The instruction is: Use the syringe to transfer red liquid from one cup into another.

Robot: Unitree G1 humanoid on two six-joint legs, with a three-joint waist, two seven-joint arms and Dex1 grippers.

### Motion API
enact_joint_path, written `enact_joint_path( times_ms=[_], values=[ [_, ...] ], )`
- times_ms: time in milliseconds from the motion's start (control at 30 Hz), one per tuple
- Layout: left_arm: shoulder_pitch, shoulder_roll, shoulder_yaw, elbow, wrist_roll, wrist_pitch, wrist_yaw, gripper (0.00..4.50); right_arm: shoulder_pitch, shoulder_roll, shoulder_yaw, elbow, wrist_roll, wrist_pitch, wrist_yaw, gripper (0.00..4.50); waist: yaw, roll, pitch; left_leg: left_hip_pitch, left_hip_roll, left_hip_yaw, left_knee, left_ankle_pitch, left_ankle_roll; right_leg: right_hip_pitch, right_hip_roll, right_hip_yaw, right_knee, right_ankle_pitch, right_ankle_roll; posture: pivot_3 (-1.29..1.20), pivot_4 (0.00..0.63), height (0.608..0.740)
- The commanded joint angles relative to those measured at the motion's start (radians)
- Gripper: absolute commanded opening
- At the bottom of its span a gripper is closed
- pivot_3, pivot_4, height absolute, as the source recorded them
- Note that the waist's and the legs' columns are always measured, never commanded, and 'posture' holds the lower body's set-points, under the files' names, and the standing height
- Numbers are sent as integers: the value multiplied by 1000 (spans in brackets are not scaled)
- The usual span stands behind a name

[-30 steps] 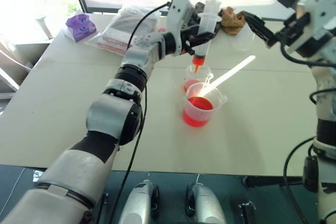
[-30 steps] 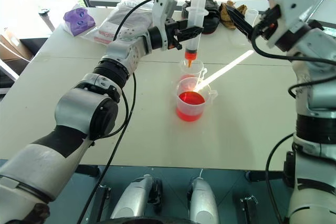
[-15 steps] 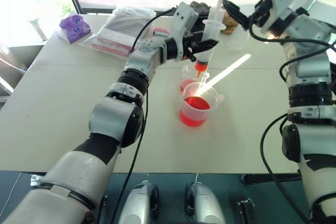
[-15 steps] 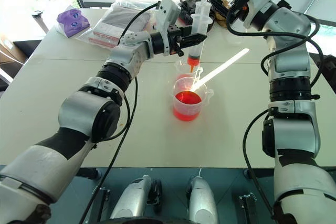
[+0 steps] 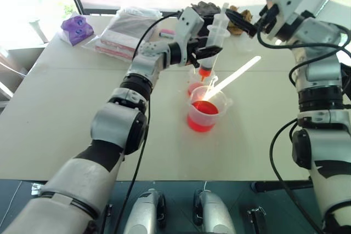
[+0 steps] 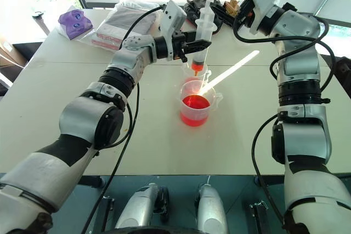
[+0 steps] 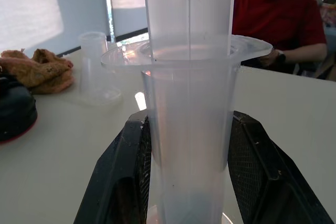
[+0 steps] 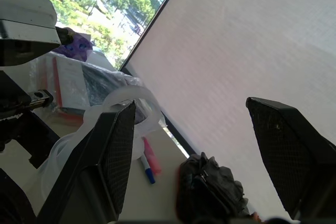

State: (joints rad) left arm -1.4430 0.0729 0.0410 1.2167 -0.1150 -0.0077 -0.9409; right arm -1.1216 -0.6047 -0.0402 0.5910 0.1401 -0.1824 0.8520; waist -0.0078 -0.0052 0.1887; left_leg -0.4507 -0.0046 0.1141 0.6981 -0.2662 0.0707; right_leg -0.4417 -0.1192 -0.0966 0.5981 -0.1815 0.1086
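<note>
My left gripper (image 5: 209, 49) is shut on the barrel of the syringe (image 5: 215, 35), which stands nearly upright. In the left wrist view the clear barrel (image 7: 189, 129) sits between the black fingers (image 7: 131, 177). Its orange tip (image 6: 196, 67) hangs just above the smaller cup (image 5: 196, 87), which holds a little red liquid. In front of that cup stands the spouted beaker (image 5: 203, 115) with red liquid (image 6: 194, 103) in its lower part. My right gripper (image 5: 247, 5) is open, level with the white plunger top (image 8: 130, 109), which lies beside one finger (image 8: 113, 150).
At the table's far edge lie a purple object (image 5: 75, 26), bagged packets (image 5: 129, 30), a black bundle and brown cloth (image 7: 37, 66), a marker pen (image 8: 147, 168) and an empty clear cup (image 7: 94, 61). A person in a red shirt (image 7: 278, 22) sits beyond the table. A sunlit streak (image 5: 238, 75) crosses it.
My right arm has swung in from the right to the plunger top, its fingers still apart. The left gripper keeps the syringe over the smaller cup. The camera has shifted.
</note>
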Motion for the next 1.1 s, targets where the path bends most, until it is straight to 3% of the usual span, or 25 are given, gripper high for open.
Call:
enact_joint_path(
  times_ms=[33, 133, 167, 1100],
  values=[
    [-20, -14, -5, -29, 10, -31, -13, 1548, -45, 12, 4, 7, -2, -28, 16, 1735, -2, 0, 0, 0, 0, 0, 0, 0, 0, 0, 0, 0, 0, 0, 0, 0, 150, 740],
    [-19, -11, -2, -29, 14, -36, -11, 1548, -53, 20, 8, 29, -5, -42, 23, 223, -7, 0, 0, 0, 0, 0, 0, 0, 0, 0, 0, 0, 0, 0, 0, 0, 150, 740],
    [-19, -10, -1, -30, 14, -36, -11, 1548, -55, 22, 9, 34, -6, -47, 26, 54, -7, 0, 0, 0, 0, 0, 0, 0, 0, 0, 0, 0, 0, 0, 0, 0, 150, 740],
    [-40, 8, 64, -82, -42, 29, 17, 1548, 124, 120, 21, -145, 31, 79, 29, 54, -5, 1, 0, 1, 0, 0, 0, 0, -1, 0, 0, 0, 1, 0, 0, 0, 150, 740]
  ],
)
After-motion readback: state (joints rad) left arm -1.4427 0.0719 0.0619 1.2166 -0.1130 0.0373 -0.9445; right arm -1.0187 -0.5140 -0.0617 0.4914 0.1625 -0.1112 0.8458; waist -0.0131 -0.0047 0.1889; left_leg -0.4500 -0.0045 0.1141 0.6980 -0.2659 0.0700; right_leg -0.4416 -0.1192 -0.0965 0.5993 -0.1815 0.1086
